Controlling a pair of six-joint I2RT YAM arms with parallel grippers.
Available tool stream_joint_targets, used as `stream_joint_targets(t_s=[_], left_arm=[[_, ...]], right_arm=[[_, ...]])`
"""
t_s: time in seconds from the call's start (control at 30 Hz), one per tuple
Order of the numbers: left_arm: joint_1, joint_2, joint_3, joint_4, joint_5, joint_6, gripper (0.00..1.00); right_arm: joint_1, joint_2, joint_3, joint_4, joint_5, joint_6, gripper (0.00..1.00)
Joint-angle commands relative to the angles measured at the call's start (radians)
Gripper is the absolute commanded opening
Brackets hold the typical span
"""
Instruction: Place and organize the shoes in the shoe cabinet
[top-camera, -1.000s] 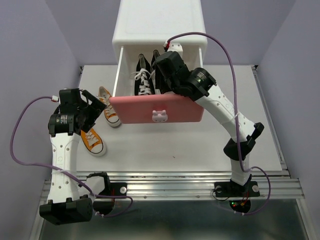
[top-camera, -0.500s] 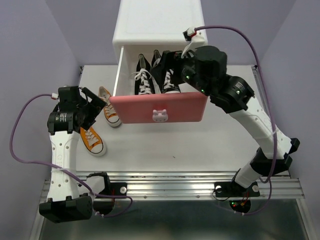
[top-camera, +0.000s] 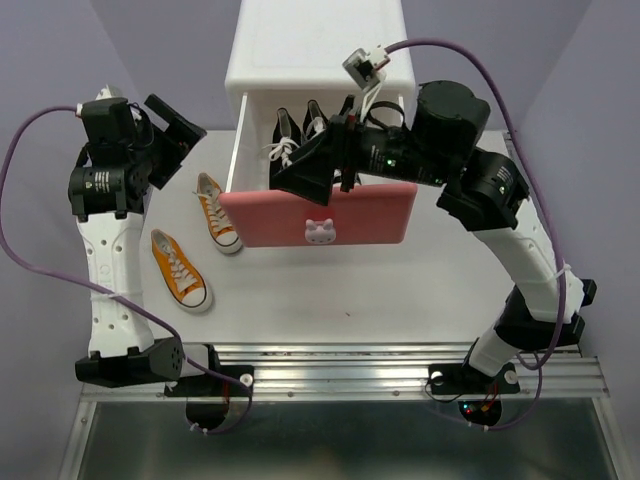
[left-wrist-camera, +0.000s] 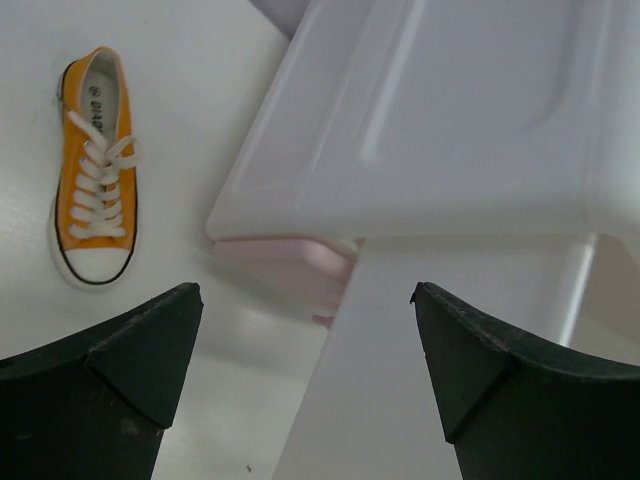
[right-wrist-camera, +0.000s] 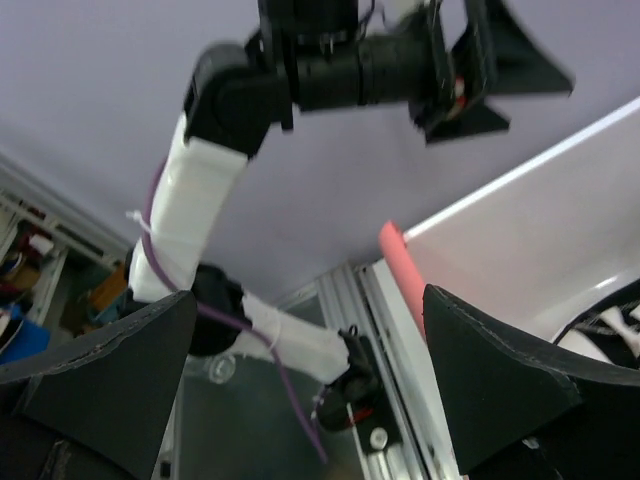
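Black shoes (top-camera: 284, 135) in open drawer (top-camera: 370, 215), orange shoes (top-camera: 178, 268) on table (top-camera: 400, 290) (lying apart)

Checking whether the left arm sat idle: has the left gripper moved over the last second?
Yes. The left gripper has moved farther back, from over the orange shoes to a spot left of the shoe cabinet.

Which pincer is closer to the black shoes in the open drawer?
Right. The right pincer hangs over the black shoes; the left pincer is outside the shoe cabinet, off its left side.
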Motion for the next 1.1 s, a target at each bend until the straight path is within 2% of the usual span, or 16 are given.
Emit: stream_joint_targets(t_s=[0.0, 0.1, 0.17, 0.2, 0.23, 0.27, 0.33, 0.4, 0.5, 0.6, 0.63, 0.77, 0.93, 1.07], left_arm=[[0.006, 0.061, 0.138, 0.052, 0.092, 0.026, 0.99], [0.006, 0.089, 0.201, 0.083, 0.114, 0.014, 0.99], [0.006, 0.098, 0.224, 0.115, 0.117, 0.000, 0.99], [0.006, 0.103, 0.226, 0.124, 0.121, -0.003, 0.99], [0.006, 0.103, 0.223, 0.132, 0.121, -0.009, 0.99], [0.006, 0.101, 0.215, 0.134, 0.121, -0.011, 0.99], [0.006, 0.086, 0.175, 0.134, 0.123, -0.011, 0.99], [0.006, 0.054, 0.117, 0.132, 0.123, -0.005, 0.99], [0.006, 0.012, 0.065, 0.129, 0.111, 0.011, 0.99], [0.006, -0.040, 0.011, 0.106, 0.085, 0.027, 0.99], [0.006, -0.049, 0.003, 0.091, 0.080, 0.029, 0.99], [0.006, -0.092, -0.040, 0.062, 0.060, 0.034, 0.99], [0.006, -0.166, -0.134, 0.042, 0.036, 0.018, 0.99], [0.006, -0.207, -0.224, 0.055, 0.049, -0.017, 0.99]], right_arm=[[0.009, -0.058, -0.055, -0.082, -0.132, 0.007, 1.00], [0.035, -0.071, -0.072, -0.119, -0.161, 0.057, 1.00], [0.065, -0.062, -0.048, -0.229, -0.099, 0.006, 1.00], [0.065, -0.050, -0.009, -0.325, -0.042, -0.019, 1.00], [0.065, -0.030, 0.079, -0.344, 0.018, -0.060, 1.00], [0.065, -0.026, 0.110, -0.334, 0.093, -0.080, 1.00], [0.065, -0.046, 0.096, -0.153, 0.145, -0.070, 1.00], [0.065, -0.100, -0.032, 0.033, 0.210, -0.056, 1.00], [0.065, -0.077, -0.061, 0.071, 0.334, -0.057, 1.00], [0.065, 0.027, 0.052, -0.034, 0.561, -0.050, 1.00], [0.065, 0.047, 0.068, -0.088, 0.692, -0.045, 1.00], [0.065, 0.075, 0.023, -0.134, 0.926, -0.099, 1.00], [0.065, 0.092, 0.009, -0.232, 1.087, -0.215, 1.00], [0.065, 0.116, 0.000, -0.263, 1.123, -0.269, 1.00]])
